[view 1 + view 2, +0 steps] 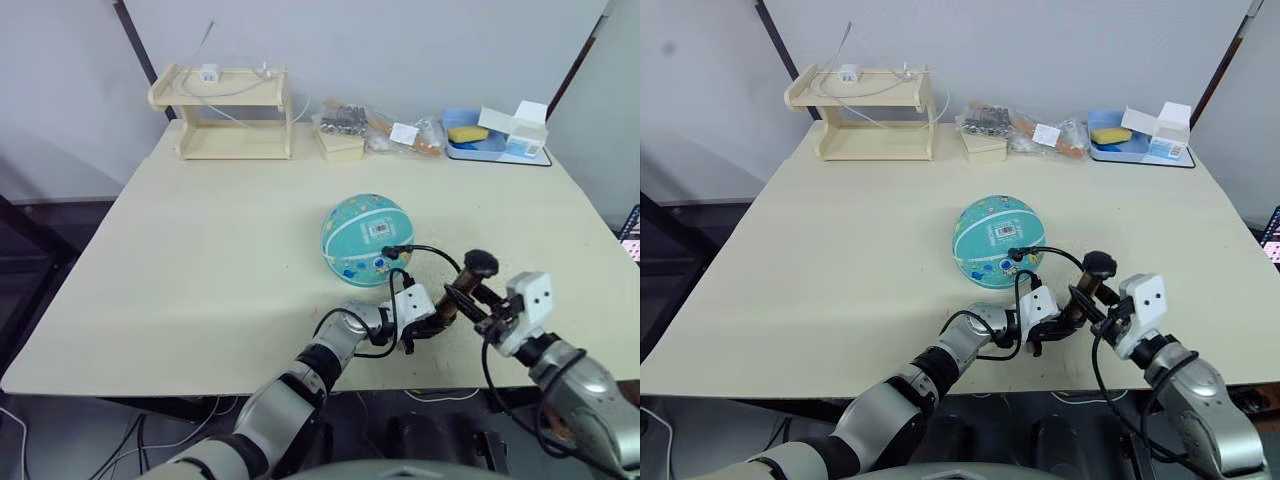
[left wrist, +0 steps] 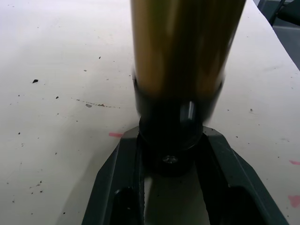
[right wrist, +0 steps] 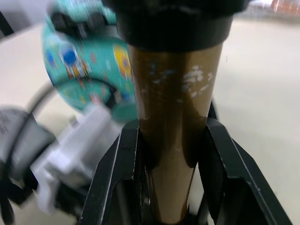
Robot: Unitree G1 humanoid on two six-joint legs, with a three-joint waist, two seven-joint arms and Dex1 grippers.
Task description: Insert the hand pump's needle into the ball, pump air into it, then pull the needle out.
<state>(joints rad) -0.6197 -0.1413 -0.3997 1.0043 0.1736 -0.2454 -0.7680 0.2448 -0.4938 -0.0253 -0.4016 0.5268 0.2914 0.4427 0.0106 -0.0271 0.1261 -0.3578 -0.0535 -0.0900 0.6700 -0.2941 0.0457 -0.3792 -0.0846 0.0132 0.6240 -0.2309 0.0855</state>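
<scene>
Here we hold the hand pump (image 1: 452, 296) between both arms near the front edge of the surface (image 1: 200, 270), just beside the ball (image 1: 367, 239). Our left gripper (image 1: 428, 322) has its jaws closed narrow around the pump's black lower cap, as the left wrist view shows. Our right gripper (image 1: 470, 300) clamps the brass barrel higher up, its fingers (image 3: 118, 173) pressed on either side of the tube. The pump's long axis is tilted, rising from the left jaws toward the black handle (image 1: 480, 264) on our right.

The ball sits on the surface ahead and slightly left of both grippers, its white label (image 1: 380, 229) facing up. The thin black hose (image 1: 432, 251) arcs from the pump over to the ball's near right side, where its black fitting (image 1: 393, 252) touches the rubber. We cannot see the needle itself, so we judge it is probably already in the valve.

The coming move turns on the handle: it lies up and right along the barrel, nearer the right arm. There is open room to the right and behind the ball; the front edge is close below the left jaws.
</scene>
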